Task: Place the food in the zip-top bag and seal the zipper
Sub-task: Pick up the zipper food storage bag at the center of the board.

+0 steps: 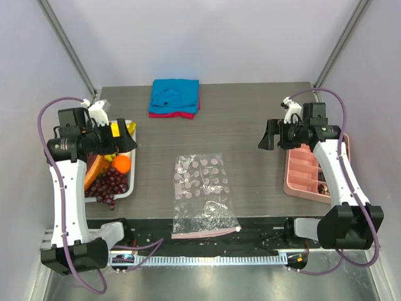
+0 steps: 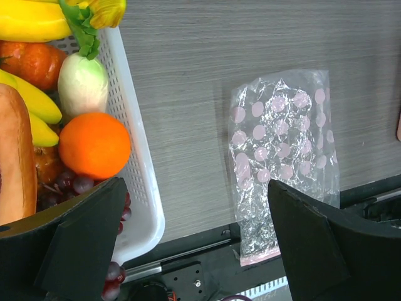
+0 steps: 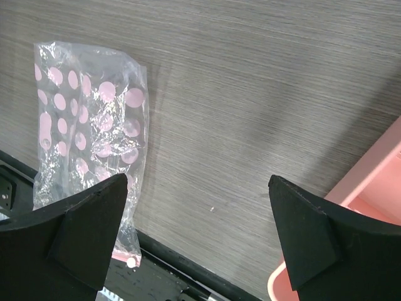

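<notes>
The food lies in a white basket (image 1: 133,182) at the left: a round orange (image 1: 121,163), dark grapes (image 1: 110,185), yellow bananas (image 2: 31,22) and other pieces. The orange (image 2: 94,144) also shows in the left wrist view. The zip-top bag (image 1: 202,194) lies flat mid-table, its pink zipper (image 1: 204,234) at the near edge with a white end. The bag also shows in the left wrist view (image 2: 283,150) and the right wrist view (image 3: 91,125). My left gripper (image 1: 125,139) is open and empty, raised over the basket. My right gripper (image 1: 270,137) is open and empty, raised right of the bag.
A folded blue-and-red cloth (image 1: 175,98) lies at the back centre. A pink compartment tray (image 1: 307,175) stands at the right under my right arm. A black rail (image 1: 207,241) runs along the table's near edge.
</notes>
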{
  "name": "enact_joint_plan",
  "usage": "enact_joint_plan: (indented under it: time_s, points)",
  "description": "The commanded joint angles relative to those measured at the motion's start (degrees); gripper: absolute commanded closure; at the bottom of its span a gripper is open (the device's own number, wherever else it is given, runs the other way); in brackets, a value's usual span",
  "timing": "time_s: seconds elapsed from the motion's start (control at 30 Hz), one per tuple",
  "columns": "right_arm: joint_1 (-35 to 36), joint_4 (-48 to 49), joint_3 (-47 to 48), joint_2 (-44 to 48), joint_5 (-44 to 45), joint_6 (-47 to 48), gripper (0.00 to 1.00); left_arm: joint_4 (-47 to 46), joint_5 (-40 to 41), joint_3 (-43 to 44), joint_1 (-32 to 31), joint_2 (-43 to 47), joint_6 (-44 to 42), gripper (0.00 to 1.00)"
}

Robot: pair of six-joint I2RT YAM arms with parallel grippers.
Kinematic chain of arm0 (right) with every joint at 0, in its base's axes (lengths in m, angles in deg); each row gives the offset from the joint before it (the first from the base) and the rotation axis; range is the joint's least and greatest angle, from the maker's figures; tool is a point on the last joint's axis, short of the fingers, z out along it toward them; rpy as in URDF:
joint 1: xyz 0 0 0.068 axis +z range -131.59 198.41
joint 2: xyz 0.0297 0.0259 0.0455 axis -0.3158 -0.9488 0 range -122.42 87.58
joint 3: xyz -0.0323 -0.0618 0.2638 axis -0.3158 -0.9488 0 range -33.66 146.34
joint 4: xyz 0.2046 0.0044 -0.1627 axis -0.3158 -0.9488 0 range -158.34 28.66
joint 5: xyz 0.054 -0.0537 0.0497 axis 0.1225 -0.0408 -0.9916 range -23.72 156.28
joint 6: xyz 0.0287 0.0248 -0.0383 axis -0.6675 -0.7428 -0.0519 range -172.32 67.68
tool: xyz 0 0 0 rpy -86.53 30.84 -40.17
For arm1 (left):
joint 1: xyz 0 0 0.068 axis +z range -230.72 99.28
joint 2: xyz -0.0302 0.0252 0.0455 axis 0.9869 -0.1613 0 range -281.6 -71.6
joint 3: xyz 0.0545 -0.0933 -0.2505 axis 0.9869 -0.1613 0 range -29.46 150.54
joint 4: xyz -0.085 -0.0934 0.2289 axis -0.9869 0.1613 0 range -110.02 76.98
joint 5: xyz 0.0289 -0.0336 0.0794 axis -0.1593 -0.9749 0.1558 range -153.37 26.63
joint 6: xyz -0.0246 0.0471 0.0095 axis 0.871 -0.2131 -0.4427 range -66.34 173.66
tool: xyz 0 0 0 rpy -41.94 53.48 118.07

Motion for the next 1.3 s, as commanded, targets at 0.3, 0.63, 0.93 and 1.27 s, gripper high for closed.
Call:
enact_joint_plan:
  time_s: [0.3,0.63,0.93,1.27]
  points:
    - [20.60,1.76,4.96,-11.43,9.21,2.89,0.01,-10.04,-1.15,-3.72,0.39,7.05,3.96,0.00]
    - [30.62,6.60,12.24,-26.46,14.93,10.87,0.00,-14.46,-15.82,-9.53,0.31,13.30,0.01,0.00]
    - [37.04,2.64,23.05,-38.06,11.49,20.82,0.00,-14.55,-18.64,-10.84,0.31,12.25,0.09,0.00]
    - [41.17,3.26,28.94,-47.47,14.75,20.38,0.06,-15.78,-18.47,-13.39,0.31,11.99,0.80,0.00]
